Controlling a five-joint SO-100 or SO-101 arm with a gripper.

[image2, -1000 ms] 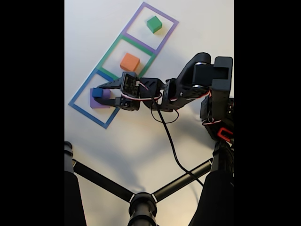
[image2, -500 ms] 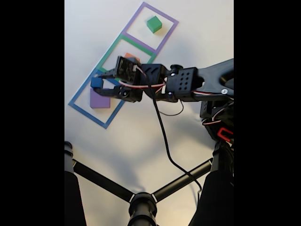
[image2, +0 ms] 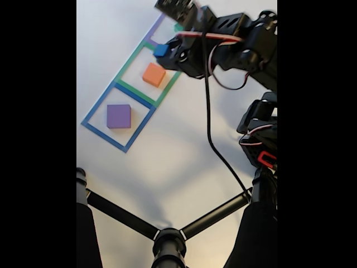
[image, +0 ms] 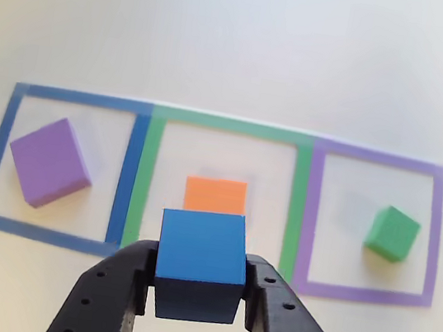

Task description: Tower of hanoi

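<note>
1. Closest in the other view, the gripper has its two black fingers clamped on the sides of the blue cube. The cube is held clear of the table, level, its top face bright and its front face in shadow.
2. The cube looks matte, with crisp edges, and is the smallest of the four blocks.
3. Just beyond it in that view, the orange block lies inside the green tape square, the middle one of three. Its near edge is hidden by the blue cube.
4. To the left, the purple block sits turned at an angle inside the blue tape square. It is the widest and flattest block.
5. To the right, the green block rests inside the purple tape square, also slightly turned.
6. All three squares share sides and form one row on the white table.
7. Seen from the fixed view, the gripper holds the blue cube near the orange block; the purple block lies well apart. A black cable hangs from the arm, and a black tripod stands at the bottom.
</note>
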